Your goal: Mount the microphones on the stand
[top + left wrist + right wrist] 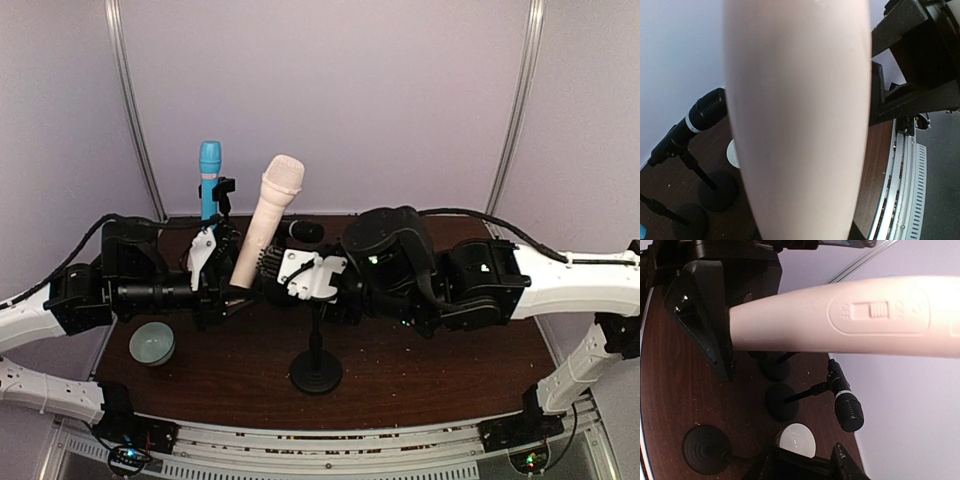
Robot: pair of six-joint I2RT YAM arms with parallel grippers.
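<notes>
My left gripper [232, 278] is shut on the lower end of the cream-pink microphone [268, 210], which leans up and to the right. That microphone [797, 120] fills the left wrist view and crosses the top of the right wrist view [840, 317], switch side showing. The light blue microphone [209, 170] stands upright in a stand at the back. The black microphone [303, 232] sits in another stand [782, 401]. My right gripper [290, 275] hangs over the third stand [317, 365]; its jaws look closed round the stand's top, where the pole [737, 457] runs in.
A greenish bowl [152, 343] sits at the table's left front. A white bowl [797, 440] lies near the black stand bases. The table's metal rail [905, 180] runs along the near edge. Both arms crowd the table's middle.
</notes>
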